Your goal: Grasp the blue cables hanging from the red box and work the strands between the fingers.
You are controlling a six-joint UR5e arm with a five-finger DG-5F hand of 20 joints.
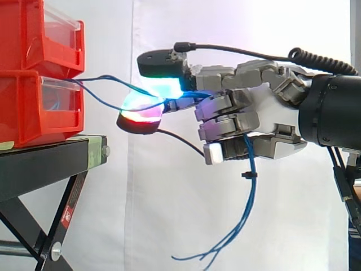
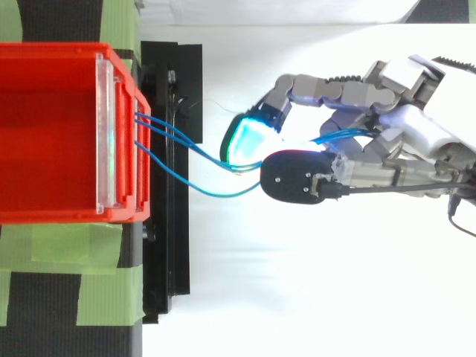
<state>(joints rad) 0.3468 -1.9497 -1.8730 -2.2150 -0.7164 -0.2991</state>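
So here's what we're looking at: 2 red bins sit stacked at the left, the upper bin [image 1: 28, 34] on top of the lower bin [image 1: 28, 113], both on the black stand [image 1: 45, 164]. From above we can see strips of green tape [image 2: 67, 245] across the stand next to the bin.

The blue cables [image 2: 178, 139] come out of the front of the lower bin. We count 3 strands in the top view. They swing right through the open air to the hand [image 1: 265, 99], which comes in from the right at about the lower bin's height, clear of the bins and the stand.

The fingers [image 1: 166, 90] are closed on the cables. 1 pad glowing cyan-green sits on top, the thumb pad glowing red-magenta sits under it, and the strands are pinched right between them. The other fingers are curled in toward the palm.

Past the pinch the strands run back through the hand, drop out between the curled fingers and hang down. A small black tie [image 1: 250, 175] bundles them partway down, and the loose ends fan out near the bottom of the side view, in front of the white curtain [image 1: 113, 214].
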